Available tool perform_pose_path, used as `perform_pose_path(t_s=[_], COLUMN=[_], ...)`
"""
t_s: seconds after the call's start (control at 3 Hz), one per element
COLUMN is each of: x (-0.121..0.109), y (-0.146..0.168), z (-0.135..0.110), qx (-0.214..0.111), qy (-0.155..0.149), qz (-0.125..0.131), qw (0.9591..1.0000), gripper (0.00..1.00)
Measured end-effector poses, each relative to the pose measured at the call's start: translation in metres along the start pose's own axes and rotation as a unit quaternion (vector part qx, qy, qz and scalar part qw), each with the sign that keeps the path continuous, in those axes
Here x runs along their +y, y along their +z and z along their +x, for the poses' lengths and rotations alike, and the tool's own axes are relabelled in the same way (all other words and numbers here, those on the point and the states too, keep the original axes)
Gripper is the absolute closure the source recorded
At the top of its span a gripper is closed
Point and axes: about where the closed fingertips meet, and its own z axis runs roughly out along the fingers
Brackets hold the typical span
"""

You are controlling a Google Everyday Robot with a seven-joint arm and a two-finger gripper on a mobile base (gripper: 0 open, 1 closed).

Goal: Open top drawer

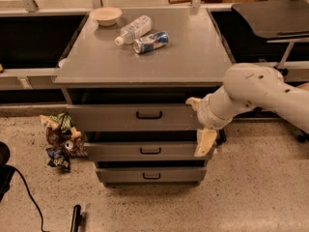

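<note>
The top drawer [116, 118] is the widest grey front of the cabinet, just under the tabletop, with a small black handle [148, 114] at its centre. A dark gap shows between its upper edge and the tabletop. My gripper [199, 122] is at the right end of this drawer front, right of the handle. Its fingers are spread apart: the upper fingertip [194, 101] is at the drawer's top right corner, and the lower finger [205, 142] hangs down past the drawer's bottom edge. It holds nothing.
Two narrower drawers [149, 150] [150, 176] sit below. On the tabletop [145, 62] lie a bowl [105, 15], a plastic bottle [133, 29] and a can [150, 41]. Crumpled snack bags [60, 139] lie on the floor at the left. A black table [270, 16] stands at the right.
</note>
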Motion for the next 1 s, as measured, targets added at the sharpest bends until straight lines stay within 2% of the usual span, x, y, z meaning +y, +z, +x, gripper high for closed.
perform_pose_path(t_s=[0.33,0.67,1.0], x=[-0.014,-0.028,-0.046], y=[0.022,0.045,0.057], z=[0.008,0.011,0.017], qx=[0.011,0.016,0.021], qy=[-0.013,-0.021,-0.019], qz=[0.019,0.027,0.045], qw=[0.9997,0.9993,0.9986], gripper=[0.00,0.00,0.00])
